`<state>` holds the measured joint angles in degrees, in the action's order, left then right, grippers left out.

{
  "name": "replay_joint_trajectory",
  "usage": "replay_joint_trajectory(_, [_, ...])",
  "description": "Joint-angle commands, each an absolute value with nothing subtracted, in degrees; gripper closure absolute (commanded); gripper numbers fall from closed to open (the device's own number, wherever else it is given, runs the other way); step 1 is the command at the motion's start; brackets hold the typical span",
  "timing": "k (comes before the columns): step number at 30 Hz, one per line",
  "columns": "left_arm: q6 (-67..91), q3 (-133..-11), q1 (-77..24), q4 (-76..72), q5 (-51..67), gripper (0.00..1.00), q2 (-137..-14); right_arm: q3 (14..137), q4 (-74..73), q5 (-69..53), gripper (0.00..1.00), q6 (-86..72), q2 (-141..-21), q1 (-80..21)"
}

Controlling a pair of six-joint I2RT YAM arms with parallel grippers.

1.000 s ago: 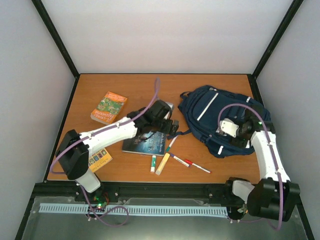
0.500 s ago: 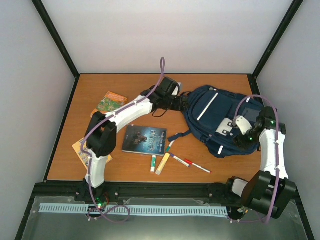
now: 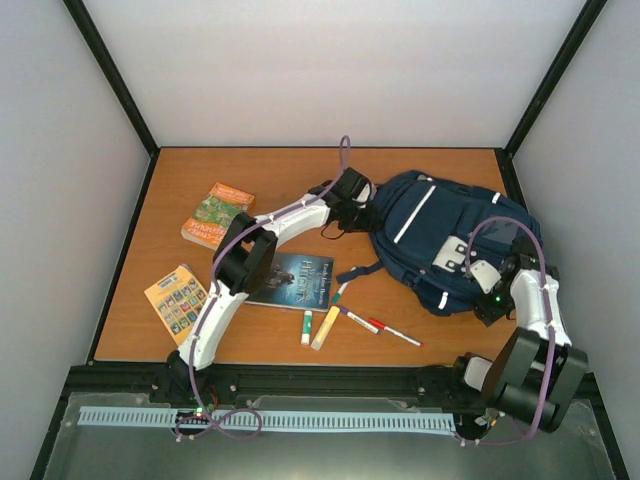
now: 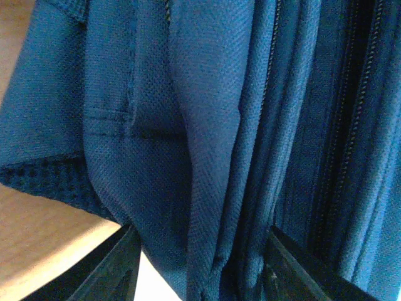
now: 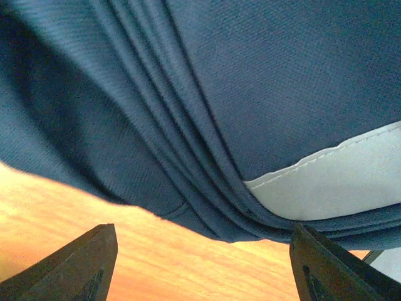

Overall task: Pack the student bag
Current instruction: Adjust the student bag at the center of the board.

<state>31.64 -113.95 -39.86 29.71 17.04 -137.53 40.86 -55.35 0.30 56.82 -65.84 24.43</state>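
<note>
Left gripper (image 4: 200, 257) straddles a bag (image 3: 430, 230) fold, grip uncertain; right gripper (image 5: 203, 229) stands open at its edge; thin fabric may slip when lifted.

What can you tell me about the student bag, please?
The student bag is a navy fabric backpack with white stripes, a white patch and zips. It lies on the table's right side, a dark strap trailing left. The left claw straddles a fold at its left edge; the open right claw faces its near edge.
</note>
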Motion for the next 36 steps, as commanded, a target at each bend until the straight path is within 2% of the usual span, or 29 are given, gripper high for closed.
replay_joint_trajectory(1, [31.12,-113.54,-39.87,26.73,24.12,0.49,-136.77,43.11,-45.10,3.55,0.24,57.86,-73.02,24.87])
replay_joint_trajectory(3, [30.69,-111.19,-40.12,25.17,24.56,0.56,-135.42,47.19,-43.49,2.66,0.26,56.78,-78.85,24.87])
replay_joint_trajectory(10, [29.71,-101.95,-42.79,20.72,28.01,0.68,-129.83,62.91,-40.52,1.50,0.31,52.14,-97.92,24.30])
replay_joint_trajectory(18, [29.48,-99.05,-51.62,20.27,27.68,0.71,-125.38,73.13,-39.58,-3.76,0.31,45.07,-106.71,24.17])
replay_joint_trajectory(23, [31.07,-95.40,-56.12,21.87,27.10,0.61,-120.82,75.62,-36.84,-3.24,0.30,42.58,-111.29,24.45])
replay_joint_trajectory(27, [28.85,-89.56,-56.29,26.86,22.72,0.45,-113.25,78.29,-37.53,-3.80,0.29,40.37,-112.07,25.16])
replay_joint_trajectory(33, [24.38,-85.18,-56.06,37.79,14.39,0.23,-100.16,73.37,-37.91,-1.05,0.23,40.06,-101.90,25.40])
replay_joint_trajectory(36, [23.89,-83.60,-54.51,38.68,12.22,0.18,-96.07,70.30,-40.36,-1.81,0.20,40.02,-96.03,25.40])
